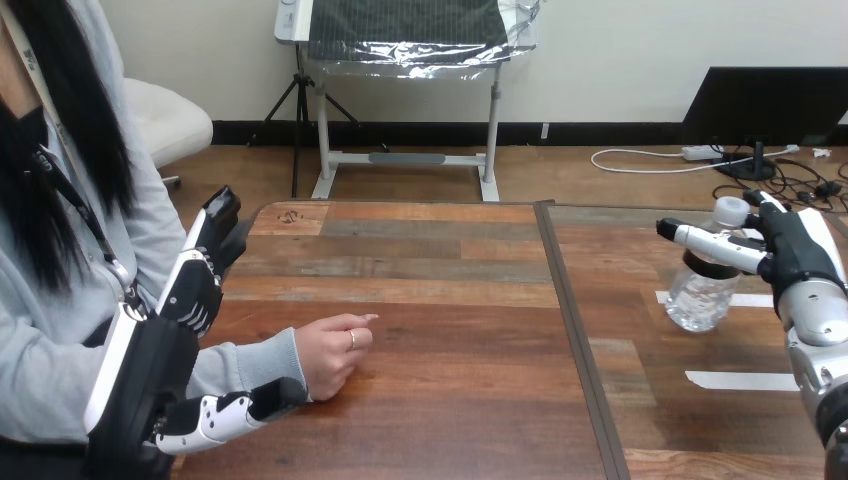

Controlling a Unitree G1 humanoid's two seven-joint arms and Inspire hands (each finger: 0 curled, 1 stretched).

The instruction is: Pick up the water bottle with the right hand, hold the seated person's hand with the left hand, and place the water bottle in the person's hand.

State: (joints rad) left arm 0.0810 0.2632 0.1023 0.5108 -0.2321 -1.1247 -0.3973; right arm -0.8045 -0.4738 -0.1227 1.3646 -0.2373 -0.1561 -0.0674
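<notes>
Where the right hand (795, 250) is open around the water bottle (700, 295), tape (740, 380) lies close.

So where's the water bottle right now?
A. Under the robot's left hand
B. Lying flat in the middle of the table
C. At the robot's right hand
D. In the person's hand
C. The right hand has its fingers open round the water bottle just below the cap, at the right side of the table. The person's hand rests far off to the left.
</notes>
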